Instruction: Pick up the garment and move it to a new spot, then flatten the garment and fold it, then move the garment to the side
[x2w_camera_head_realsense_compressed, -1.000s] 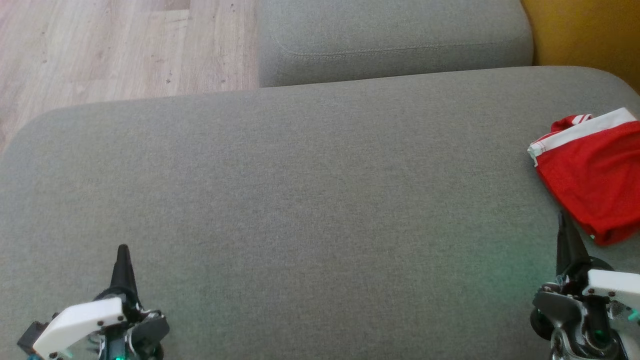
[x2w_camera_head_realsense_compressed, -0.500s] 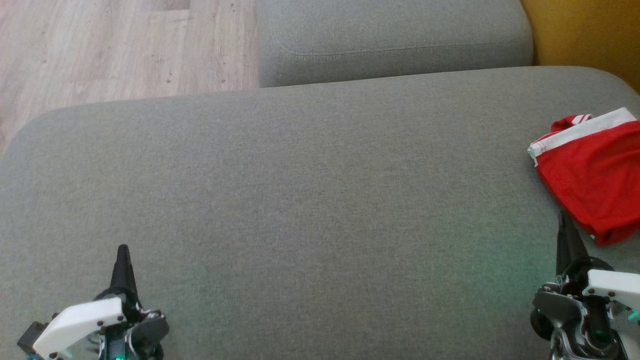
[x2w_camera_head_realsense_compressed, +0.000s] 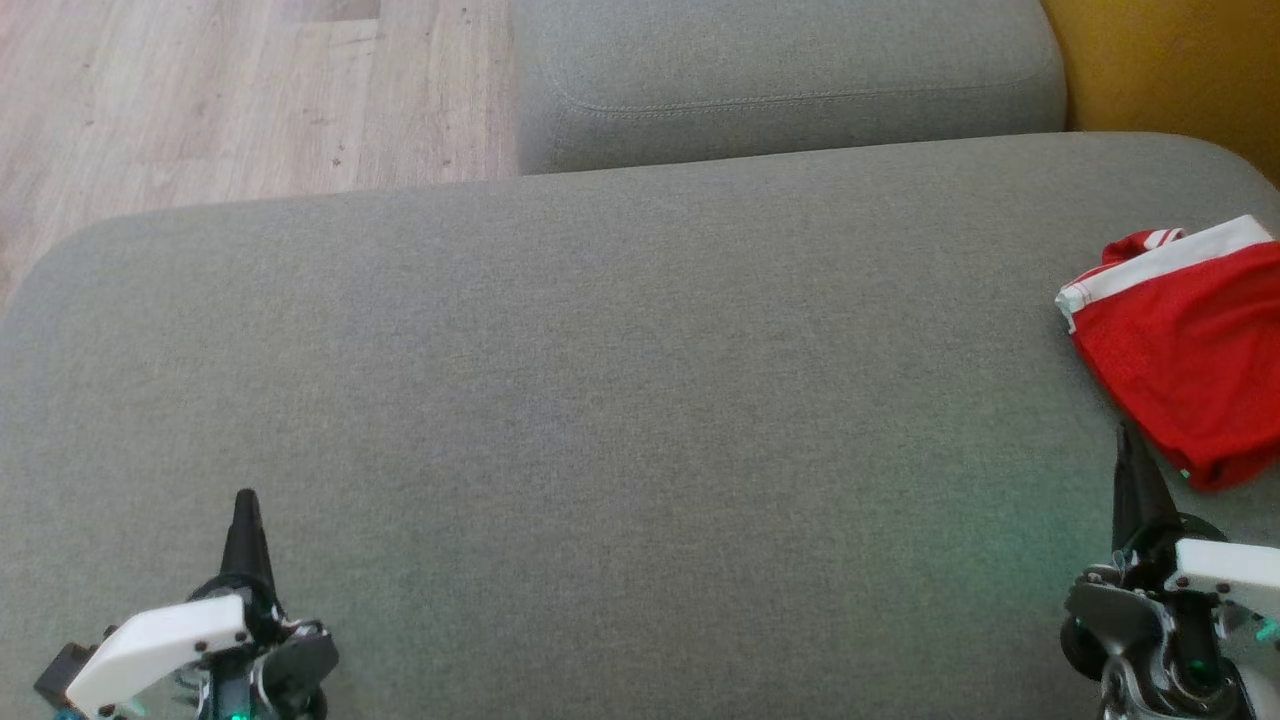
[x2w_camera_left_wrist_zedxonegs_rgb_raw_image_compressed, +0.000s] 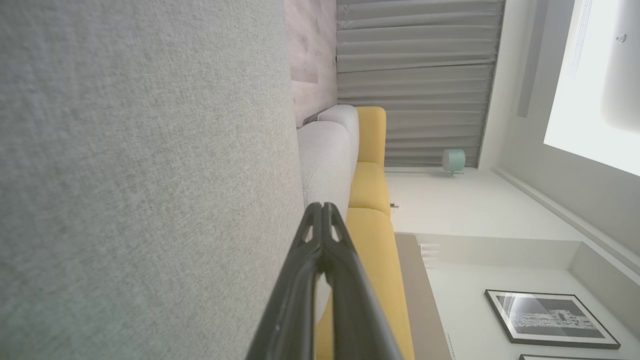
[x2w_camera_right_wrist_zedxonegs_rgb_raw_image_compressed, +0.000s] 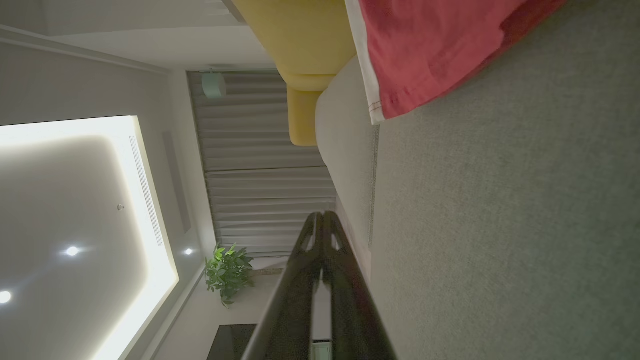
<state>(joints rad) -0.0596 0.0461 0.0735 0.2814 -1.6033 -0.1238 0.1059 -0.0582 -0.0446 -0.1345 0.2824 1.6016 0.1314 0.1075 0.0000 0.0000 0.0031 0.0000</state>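
Observation:
The garment (x2w_camera_head_realsense_compressed: 1190, 350), red mesh with a white band and striped trim, lies folded at the right edge of the grey cushion (x2w_camera_head_realsense_compressed: 620, 400), partly cut off by the head view's border. It also appears at the top of the right wrist view, garment (x2w_camera_right_wrist_zedxonegs_rgb_raw_image_compressed: 425, 55). My right gripper (x2w_camera_head_realsense_compressed: 1125, 440) is shut and empty, its tip just below and left of the garment's lower edge. My left gripper (x2w_camera_head_realsense_compressed: 245, 500) is shut and empty over the cushion's lower left. In the wrist views both pairs of fingers meet at the tip: left gripper (x2w_camera_left_wrist_zedxonegs_rgb_raw_image_compressed: 322, 206), right gripper (x2w_camera_right_wrist_zedxonegs_rgb_raw_image_compressed: 322, 215).
A second grey cushion (x2w_camera_head_realsense_compressed: 790, 80) sits behind the big one. Wooden floor (x2w_camera_head_realsense_compressed: 200, 100) lies at the upper left, and a yellow sofa section (x2w_camera_head_realsense_compressed: 1180, 60) at the upper right. The cushion's wide middle is bare fabric.

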